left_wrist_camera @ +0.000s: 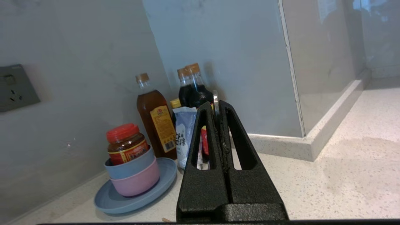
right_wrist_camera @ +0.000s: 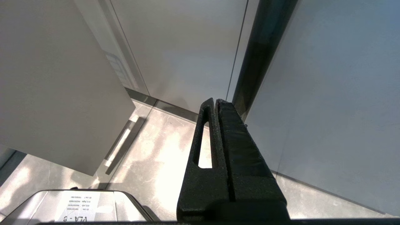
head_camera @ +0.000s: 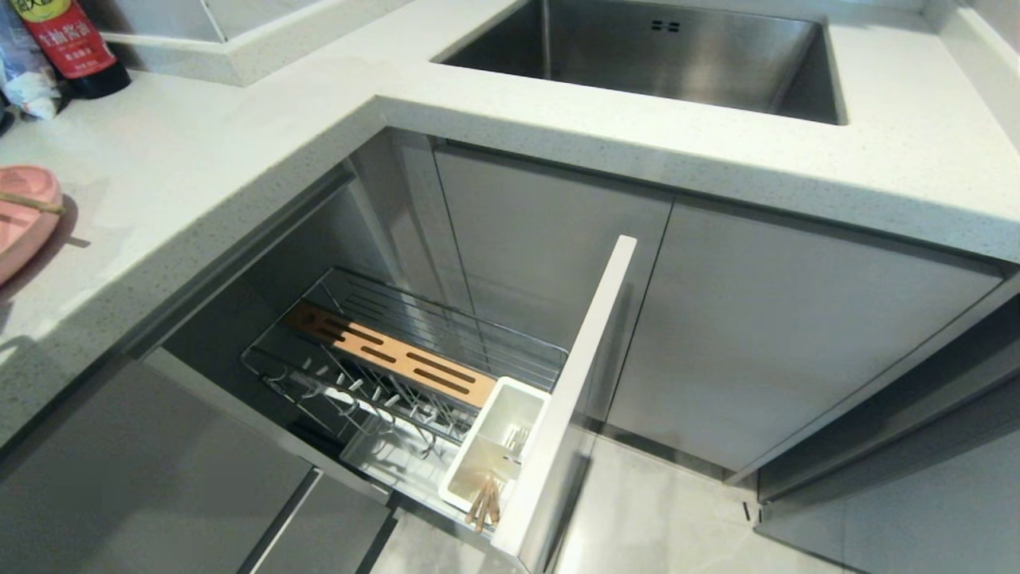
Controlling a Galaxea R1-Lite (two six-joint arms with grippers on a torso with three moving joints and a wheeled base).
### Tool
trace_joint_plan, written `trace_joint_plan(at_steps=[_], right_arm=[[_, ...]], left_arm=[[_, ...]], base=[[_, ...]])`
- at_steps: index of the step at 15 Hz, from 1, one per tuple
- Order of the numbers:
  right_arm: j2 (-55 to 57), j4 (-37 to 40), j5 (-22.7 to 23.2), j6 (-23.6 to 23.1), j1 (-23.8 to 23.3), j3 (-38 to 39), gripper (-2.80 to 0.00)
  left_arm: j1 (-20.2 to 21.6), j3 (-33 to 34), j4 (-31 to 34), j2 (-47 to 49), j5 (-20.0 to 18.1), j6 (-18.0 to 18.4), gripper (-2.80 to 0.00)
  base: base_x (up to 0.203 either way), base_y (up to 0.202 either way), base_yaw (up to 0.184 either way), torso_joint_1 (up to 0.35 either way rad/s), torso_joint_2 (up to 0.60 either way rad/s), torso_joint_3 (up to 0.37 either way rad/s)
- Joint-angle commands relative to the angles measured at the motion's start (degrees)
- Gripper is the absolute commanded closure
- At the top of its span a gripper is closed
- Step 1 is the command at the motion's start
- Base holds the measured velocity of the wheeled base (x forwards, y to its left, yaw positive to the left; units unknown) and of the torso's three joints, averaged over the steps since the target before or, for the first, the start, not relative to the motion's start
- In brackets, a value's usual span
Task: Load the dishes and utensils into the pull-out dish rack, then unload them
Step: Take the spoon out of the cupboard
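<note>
The pull-out dish rack (head_camera: 414, 351) stands drawn out under the counter, its narrow grey front (head_camera: 574, 399) turned toward me. The wooden chopsticks (head_camera: 484, 501) stand in its white caddy (head_camera: 498, 442). The pink plate (head_camera: 20, 219) lies on the counter at the far left, with a thin wooden stick across it. My left gripper (left_wrist_camera: 215, 104) does not show in the head view. It hangs over the counter corner, shut on the slim silver fork (left_wrist_camera: 215, 96), whose end pokes out past the fingertips. Low by the cabinet fronts and the floor, my right gripper (right_wrist_camera: 215, 101) is shut and empty.
The steel sink (head_camera: 661, 48) is sunk into the counter behind the rack. In the counter corner stand sauce bottles (left_wrist_camera: 156, 118), a white bag (left_wrist_camera: 184, 131) and a blue plate (left_wrist_camera: 134, 193) with stacked bowls holding a red-lidded jar (left_wrist_camera: 125, 143). A raised ledge (left_wrist_camera: 312, 143) runs along the wall.
</note>
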Motion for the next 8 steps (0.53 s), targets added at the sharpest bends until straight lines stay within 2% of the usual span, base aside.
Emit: trace_joint_plan(at_steps=[1, 4, 8], right_arm=[[-0.03, 0.00, 0.01, -0.02, 0.01, 0.00, 0.00], [-0.06, 0.00, 0.01, -0.02, 0.01, 0.00, 0.00], [-0.01, 0.01, 0.01, -0.02, 0.01, 0.00, 0.00]], left_arm=[[0.92, 0.11, -0.36, -0.58, -0.09, 0.03, 0.00], [0.93, 0.23, -0.98, 0.16, -0.65, -0.19, 0.00], [0.85, 0.48, -7.97, 3.57, -2.88, -2.38, 0.00]], base=[[0.000, 0.000, 0.000, 0.000, 0.00, 0.000], [0.000, 0.000, 0.000, 0.000, 0.00, 0.000], [0.000, 0.000, 0.000, 0.000, 0.00, 0.000]])
